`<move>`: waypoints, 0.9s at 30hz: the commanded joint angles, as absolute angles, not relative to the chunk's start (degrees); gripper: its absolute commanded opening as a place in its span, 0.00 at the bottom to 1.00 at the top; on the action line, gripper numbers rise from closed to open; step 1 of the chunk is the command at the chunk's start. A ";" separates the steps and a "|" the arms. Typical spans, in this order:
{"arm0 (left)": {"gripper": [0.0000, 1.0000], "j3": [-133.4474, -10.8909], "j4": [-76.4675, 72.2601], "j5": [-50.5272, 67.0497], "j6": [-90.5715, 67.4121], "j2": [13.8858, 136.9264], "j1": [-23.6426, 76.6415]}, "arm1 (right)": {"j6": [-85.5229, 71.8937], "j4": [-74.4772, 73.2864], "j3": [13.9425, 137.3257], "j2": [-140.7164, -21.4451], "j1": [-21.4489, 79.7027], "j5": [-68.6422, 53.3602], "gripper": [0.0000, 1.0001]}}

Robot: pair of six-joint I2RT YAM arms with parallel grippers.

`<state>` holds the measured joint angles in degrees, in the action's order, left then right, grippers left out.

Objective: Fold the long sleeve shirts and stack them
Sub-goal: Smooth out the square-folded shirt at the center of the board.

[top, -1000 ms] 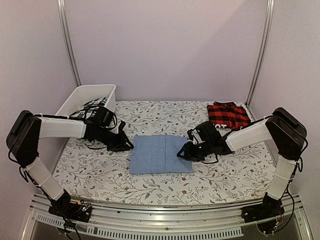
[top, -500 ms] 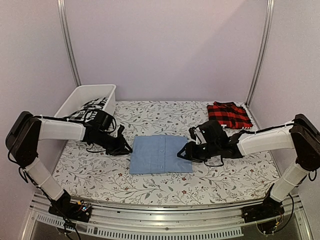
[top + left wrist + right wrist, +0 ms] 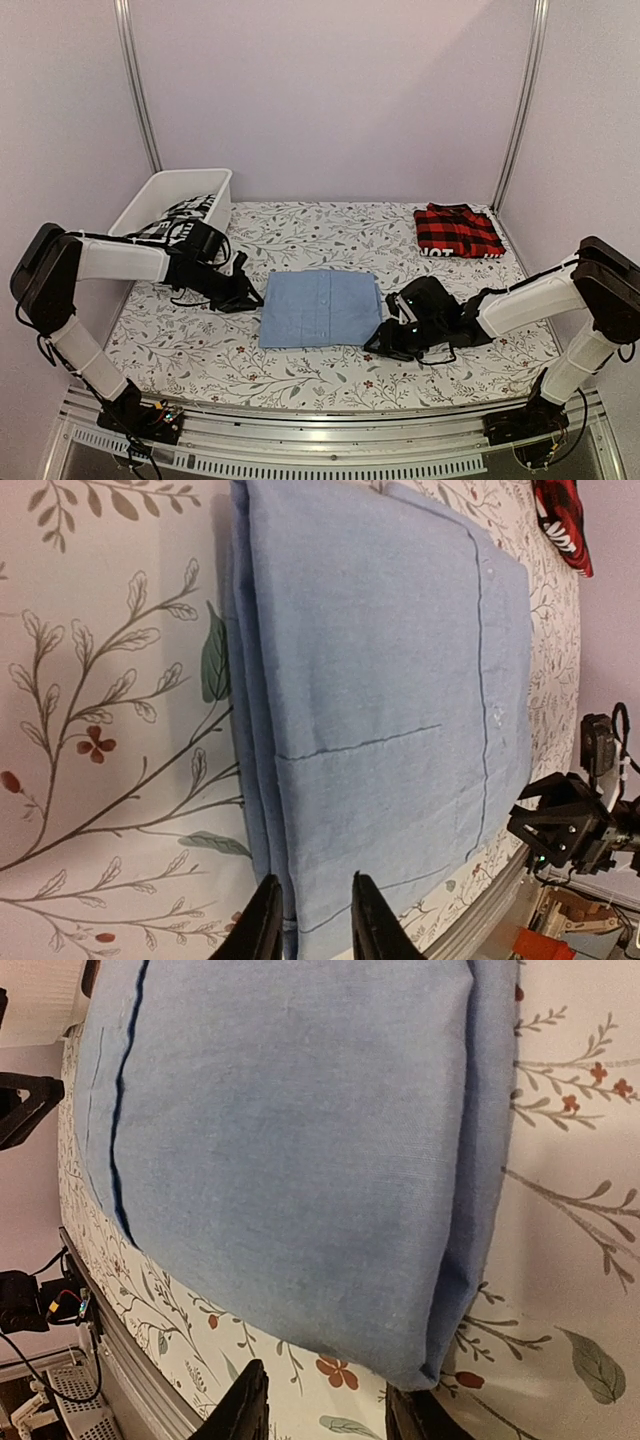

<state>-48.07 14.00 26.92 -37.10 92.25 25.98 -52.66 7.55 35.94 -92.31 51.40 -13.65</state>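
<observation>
Light blue cloth sits at the middle of the flowered surface (image 3: 200, 345): the blue shirt (image 3: 320, 308), folded into a neat rectangle and lying flat. Its button placket runs across the top layer, and the left wrist view shows a stitched pocket outline and stacked folds along one edge.

From the blue shirt, the plaid shirt (image 3: 458, 230) lies well apart at about 2 o'clock, near the far right corner of the surface. It is folded too, red and black, with a bit of white at its near edge. At about 10 o'clock stands a white bin (image 3: 150, 190) holding a black-and-white garment (image 3: 185, 215).

The left arm (image 3: 120, 257) reaches in low from 9 o'clock. The left fingers (image 3: 262, 925) are just at the shirt's left edge and stand a little apart, with blue cloth showing in the narrow gap between them. I cannot tell whether they touch the fabric, and nothing looks pinched.

The right arm (image 3: 520, 297) stretches in low from 3 o'clock. The right fingers (image 3: 245, 1410) are parted more widely at the shirt's near right corner, about 5 o'clock. That rounded corner lies just ahead of them, resting on the surface rather than clamped.
</observation>
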 commanded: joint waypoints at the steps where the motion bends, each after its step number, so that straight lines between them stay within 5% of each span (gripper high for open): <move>1: 0.26 -46.61 13.70 28.71 -36.42 90.31 24.81 | -54.08 6.26 36.16 -90.26 51.98 -12.24 0.39; 16: 0.29 -47.10 13.41 29.49 -35.75 91.38 23.82 | -49.65 -3.45 46.41 -86.82 54.37 -7.50 0.36; 27: 0.34 -47.31 13.11 29.60 -35.20 93.36 23.81 | -52.59 5.28 39.51 -95.30 52.47 -9.55 0.27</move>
<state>-46.76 13.98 29.19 -36.34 92.16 24.43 -50.70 1.85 42.19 -92.68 53.06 -9.32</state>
